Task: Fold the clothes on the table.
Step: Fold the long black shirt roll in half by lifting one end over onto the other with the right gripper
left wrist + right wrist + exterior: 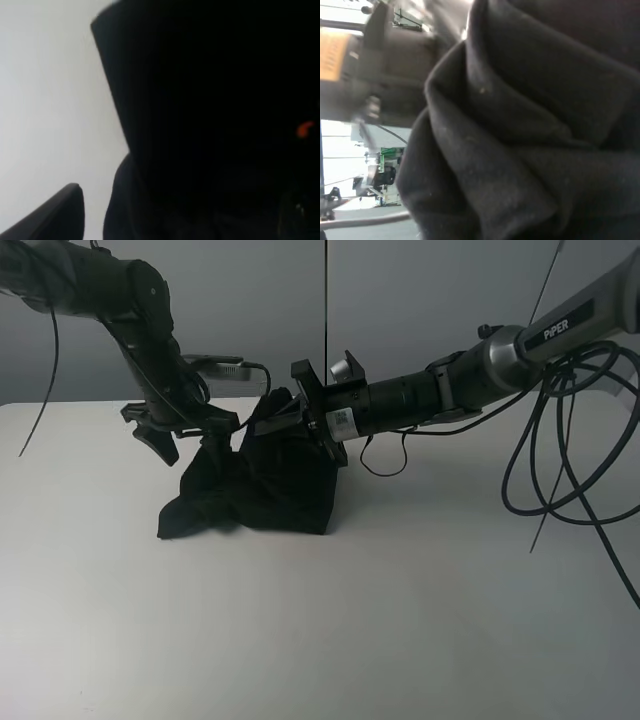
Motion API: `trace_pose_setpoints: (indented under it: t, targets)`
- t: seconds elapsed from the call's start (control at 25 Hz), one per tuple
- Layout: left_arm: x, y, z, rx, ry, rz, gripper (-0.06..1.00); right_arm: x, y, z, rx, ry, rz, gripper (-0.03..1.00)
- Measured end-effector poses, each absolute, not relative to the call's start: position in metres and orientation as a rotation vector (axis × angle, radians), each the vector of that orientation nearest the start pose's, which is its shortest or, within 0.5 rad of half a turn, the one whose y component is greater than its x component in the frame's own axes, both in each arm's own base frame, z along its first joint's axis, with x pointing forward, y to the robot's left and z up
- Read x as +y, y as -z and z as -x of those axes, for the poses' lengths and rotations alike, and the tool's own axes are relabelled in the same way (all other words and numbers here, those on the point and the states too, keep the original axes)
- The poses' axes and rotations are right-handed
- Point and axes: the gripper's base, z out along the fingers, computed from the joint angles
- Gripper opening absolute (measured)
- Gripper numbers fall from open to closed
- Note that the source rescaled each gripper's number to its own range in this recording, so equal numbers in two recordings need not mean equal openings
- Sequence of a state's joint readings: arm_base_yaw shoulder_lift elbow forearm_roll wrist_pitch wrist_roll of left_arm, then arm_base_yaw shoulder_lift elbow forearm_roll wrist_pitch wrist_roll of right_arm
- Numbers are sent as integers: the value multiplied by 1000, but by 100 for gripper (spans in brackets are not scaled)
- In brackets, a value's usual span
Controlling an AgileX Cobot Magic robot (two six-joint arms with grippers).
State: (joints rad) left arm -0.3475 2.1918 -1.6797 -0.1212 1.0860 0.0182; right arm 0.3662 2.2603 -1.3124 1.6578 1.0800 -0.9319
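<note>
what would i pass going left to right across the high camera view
left arm → black shirt → right arm → loose cables. the right jaws are shut on the shirt's raised edge and overlap it, so they are left out

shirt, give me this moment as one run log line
shirt: bunched, top lifted, bottom on table | left hand: open, beside shirt | right hand: shut on shirt, holding it up | fold: not finished

Soft matt cloth clothes [262, 495], smooth matt table [400, 620]
</note>
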Motion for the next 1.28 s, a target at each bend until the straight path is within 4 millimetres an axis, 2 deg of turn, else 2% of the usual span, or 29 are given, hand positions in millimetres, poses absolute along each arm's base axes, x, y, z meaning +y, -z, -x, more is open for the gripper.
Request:
trace_pose_setpoints:
  t: [0.24,0.64,0.96,1.28]
  targets:
    - [-163,-198,-417,2982,266,-484,100,226,-111,-367,2479,-1784,96,12]
    - [-159,-241,-433,2876,504,-432,100,228,-110,-369,2479,-1756,41,12]
    - [-160,-247,-435,2852,518,-455,100,260,-100,-356,2540,-1577,40,12]
    - [-160,-247,-435,2853,518,-459,100,275,-95,-350,2556,-1482,48,12]
